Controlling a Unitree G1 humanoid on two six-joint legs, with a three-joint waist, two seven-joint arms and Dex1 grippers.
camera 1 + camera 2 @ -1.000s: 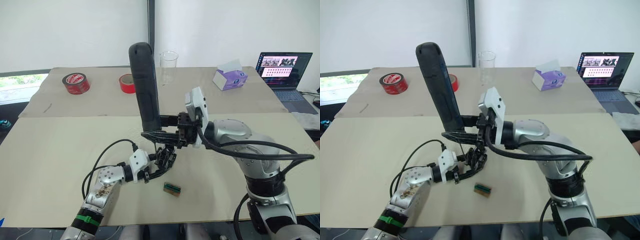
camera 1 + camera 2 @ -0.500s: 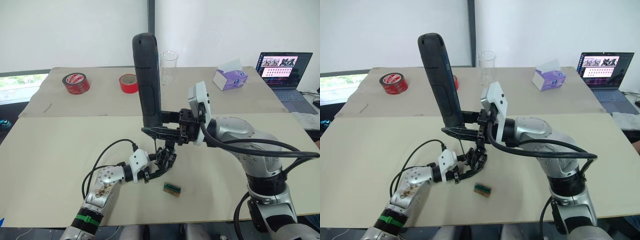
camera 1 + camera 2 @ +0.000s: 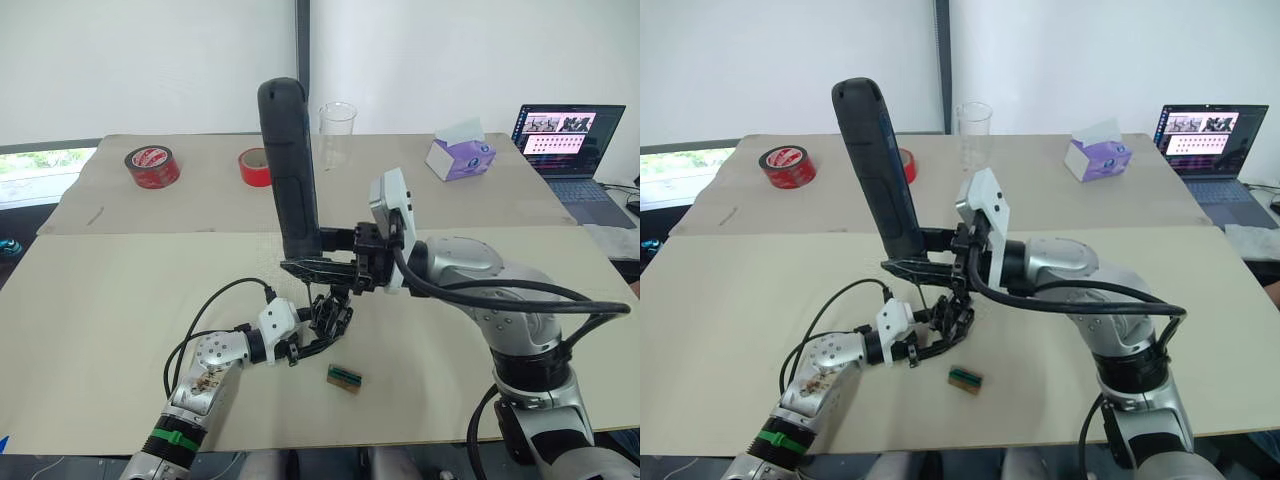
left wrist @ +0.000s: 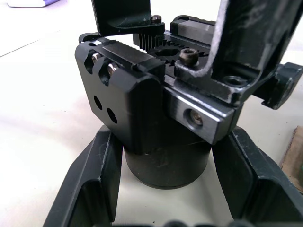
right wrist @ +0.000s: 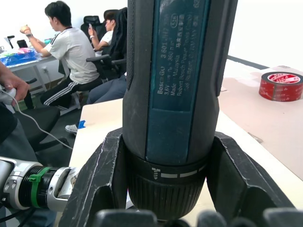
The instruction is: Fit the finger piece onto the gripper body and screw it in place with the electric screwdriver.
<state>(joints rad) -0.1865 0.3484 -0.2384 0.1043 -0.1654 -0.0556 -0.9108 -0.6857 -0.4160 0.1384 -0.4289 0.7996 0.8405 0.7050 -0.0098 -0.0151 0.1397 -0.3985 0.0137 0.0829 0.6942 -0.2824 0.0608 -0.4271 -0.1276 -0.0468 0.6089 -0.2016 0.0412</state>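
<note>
Your left gripper [image 4: 161, 198] clamps the round base of the gripper body [image 4: 156, 94] on the table [image 3: 120, 300]; your right gripper [image 5: 165, 189] squeezes the electric screwdriver [image 3: 288, 170], upright just above it. Keep the bit vertical over the screw and press gently. I count one screwdriver, one body, two tape rolls [image 3: 152, 165].

The upright electric screwdriver [image 3: 288, 170] blocks access above the gripper body [image 3: 331, 315]; a small green-and-brown block [image 3: 343, 378] lies just beside.
</note>
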